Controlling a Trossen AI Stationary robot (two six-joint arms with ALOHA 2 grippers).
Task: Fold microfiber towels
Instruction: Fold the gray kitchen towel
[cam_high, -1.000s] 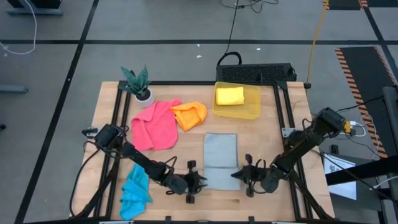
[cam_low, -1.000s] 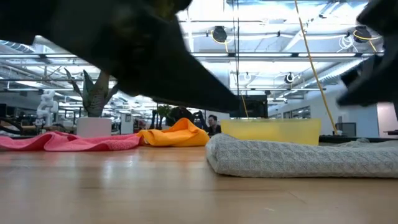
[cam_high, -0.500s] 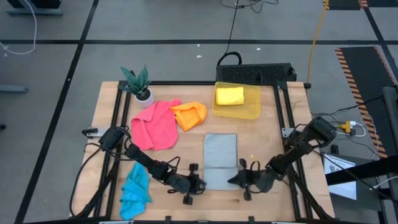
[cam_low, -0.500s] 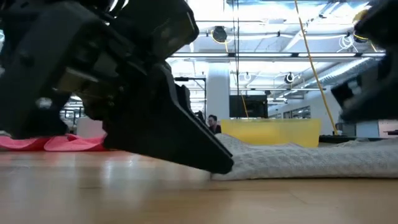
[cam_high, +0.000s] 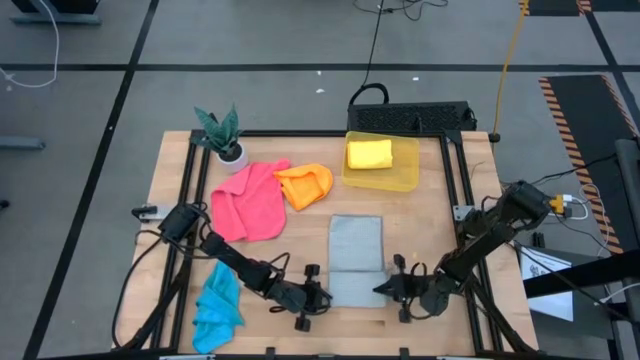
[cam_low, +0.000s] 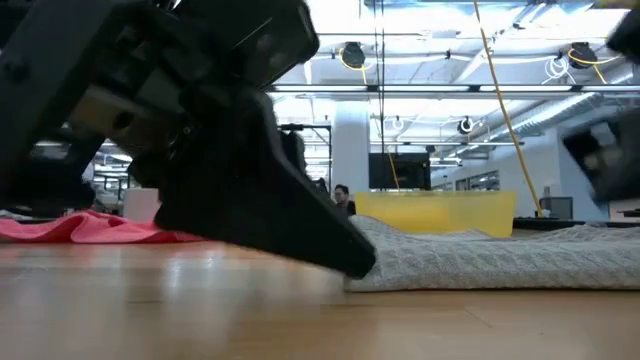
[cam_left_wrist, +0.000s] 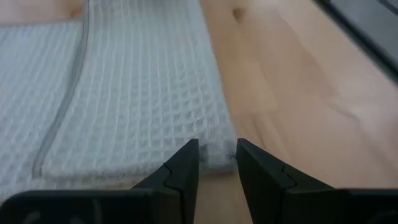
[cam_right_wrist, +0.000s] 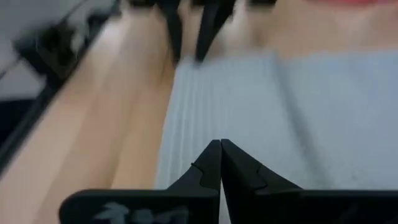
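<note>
While flat, grey towel (cam_left_wrist: 124, 93) corner between left fingers (cam_left_wrist: 181, 171).

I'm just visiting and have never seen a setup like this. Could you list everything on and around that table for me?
Grey towel: one, grey, folded flat, near middle of the table.
Pink towel: one, pink, spread loosely, left of centre.
Orange towel: one, orange, bunched, touching the pink one.
Blue towel: one, bright blue, crumpled, near left edge.
Yellow towel: one, yellow, folded, inside the bin.
Bin: one, see-through yellow, far side of table.
Plant: one, green in white pot, far left corner.
Left gripper: dark, fingers slightly apart at the grey towel's near corner.
Right gripper: dark, shut, over the grey towel's other near corner.
</note>
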